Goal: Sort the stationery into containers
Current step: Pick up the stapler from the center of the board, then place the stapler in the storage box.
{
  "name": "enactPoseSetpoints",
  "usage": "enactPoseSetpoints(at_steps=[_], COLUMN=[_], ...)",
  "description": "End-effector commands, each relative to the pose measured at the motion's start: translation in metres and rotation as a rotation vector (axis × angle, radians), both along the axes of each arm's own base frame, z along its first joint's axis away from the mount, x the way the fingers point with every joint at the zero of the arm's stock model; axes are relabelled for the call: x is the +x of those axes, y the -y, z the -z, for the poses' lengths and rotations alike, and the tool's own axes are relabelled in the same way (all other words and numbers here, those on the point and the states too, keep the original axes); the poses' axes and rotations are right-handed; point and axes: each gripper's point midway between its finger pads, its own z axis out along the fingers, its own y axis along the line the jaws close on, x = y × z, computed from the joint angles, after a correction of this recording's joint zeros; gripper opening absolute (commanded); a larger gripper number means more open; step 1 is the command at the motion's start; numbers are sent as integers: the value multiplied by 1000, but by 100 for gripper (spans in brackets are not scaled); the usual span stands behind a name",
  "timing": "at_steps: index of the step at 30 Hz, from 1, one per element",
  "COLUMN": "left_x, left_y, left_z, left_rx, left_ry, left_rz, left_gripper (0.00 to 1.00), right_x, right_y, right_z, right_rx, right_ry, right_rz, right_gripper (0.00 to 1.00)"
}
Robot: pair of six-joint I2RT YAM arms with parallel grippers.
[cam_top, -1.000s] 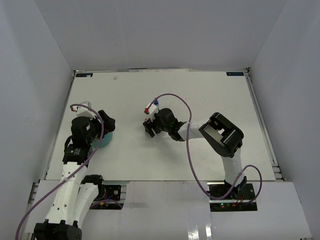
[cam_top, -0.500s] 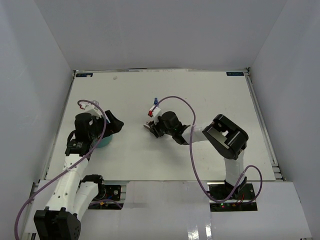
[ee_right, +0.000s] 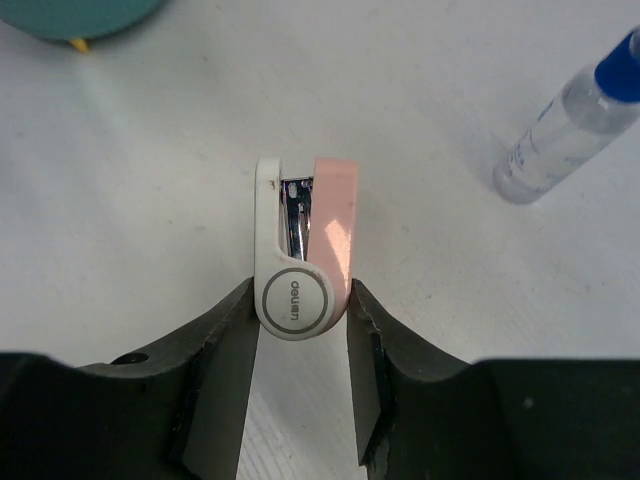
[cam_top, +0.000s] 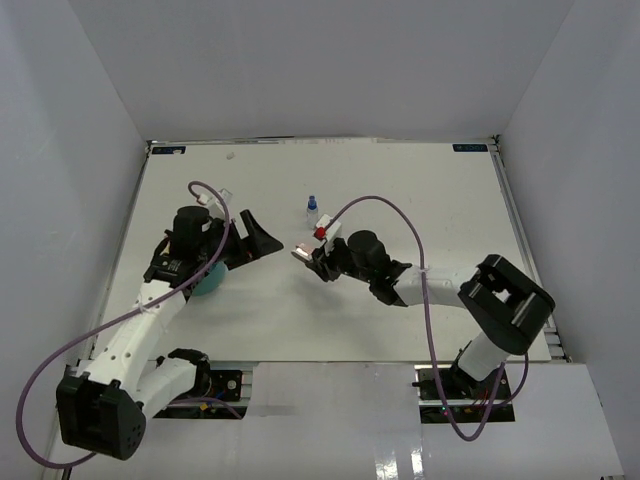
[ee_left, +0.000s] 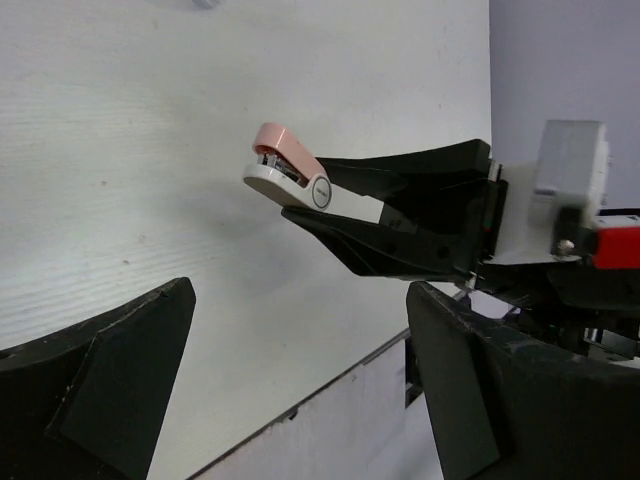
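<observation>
A small pink-white stapler (ee_right: 303, 255) sits pinched at its round rear end between the fingers of my right gripper (ee_right: 300, 300), which is shut on it. From above, the stapler (cam_top: 300, 253) is at the table's middle with the right gripper (cam_top: 310, 257) behind it. In the left wrist view the stapler (ee_left: 290, 168) points up and left from those black fingers. My left gripper (cam_top: 262, 238) hangs open and empty to its left, jaws wide (ee_left: 300, 300). The teal cup (cam_top: 207, 283) lies under the left arm, its inside hidden. A blue-capped bottle (cam_top: 311, 209) stands beyond the stapler.
The clear bottle (ee_right: 565, 120) stands upright, right of the stapler in the right wrist view. The teal cup's rim (ee_right: 85, 15) shows at the top left with a small yellow tip (ee_right: 78, 43) beside it. A small pale speck (cam_top: 231, 155) rests near the far edge.
The right gripper has closed on the stapler and its arm has risen and stretched out to the right. The left gripper has swung right, off the cup toward the table's middle, staying open.
</observation>
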Motion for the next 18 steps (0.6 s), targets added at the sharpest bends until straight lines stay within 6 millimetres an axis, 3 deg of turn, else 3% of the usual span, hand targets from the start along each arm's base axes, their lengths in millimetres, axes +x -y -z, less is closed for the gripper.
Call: enactPoseSetpoints(at_steps=[1,4,8,18], left_x=[-2,1,9,6], left_y=[25,39,49,73], left_z=[-11,-7,-12,-6], left_rx=[-27,-25,-42,-76], left_ry=[-17,-52,-44,-81], left_rz=[48,68,68,136], left_gripper=[98,97,93,77], right_x=[-17,-30,-41,-46], right_y=[-12,-11,-9,-3], right_z=[-48,-71,-82,-96], right_rx=[124,165,187,216], right_ry=[95,138,161,195], right_rz=[-68,-93,-111,-105], right_gripper=[41,41,41,42])
